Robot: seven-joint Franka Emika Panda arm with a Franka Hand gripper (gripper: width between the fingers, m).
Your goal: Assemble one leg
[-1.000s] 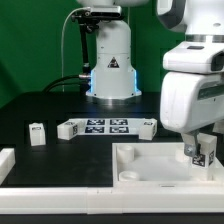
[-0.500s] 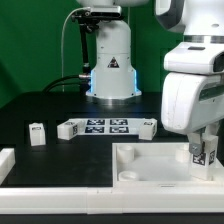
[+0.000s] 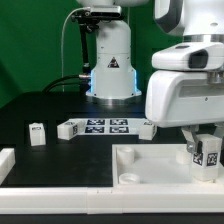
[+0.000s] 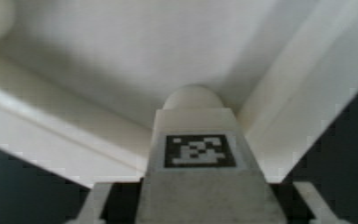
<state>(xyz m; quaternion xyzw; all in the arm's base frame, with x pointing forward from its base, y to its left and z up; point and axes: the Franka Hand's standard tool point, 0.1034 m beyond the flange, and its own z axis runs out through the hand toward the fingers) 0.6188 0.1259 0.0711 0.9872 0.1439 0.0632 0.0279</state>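
**Leg pinched over the white board**

While the arm's bulky white wrist housing fills the 2 o'clock part of the exterior view, the dark table [image 3: 40,105] stretches below it. A large flat white board [image 3: 150,168] with a round corner hole lies at 5 o'clock, its raised rim running along the near edge. Beyond it, near the middle of the exterior view, the marker board [image 3: 105,126] lies flat with its row of black-and-white tags. At 9 o'clock a small white tagged block [image 3: 37,133] stands alone on the table, well apart from the others.

The fingers [image 3: 205,153] hang at 4 o'clock, over the board's near right corner, and pinch the leg [image 3: 209,152], whose tag faces the camera. In the wrist view the leg [image 4: 197,140] points away from the camera, its rounded end near a pale inner edge of the board [image 4: 87,70]; whether it touches cannot be told.
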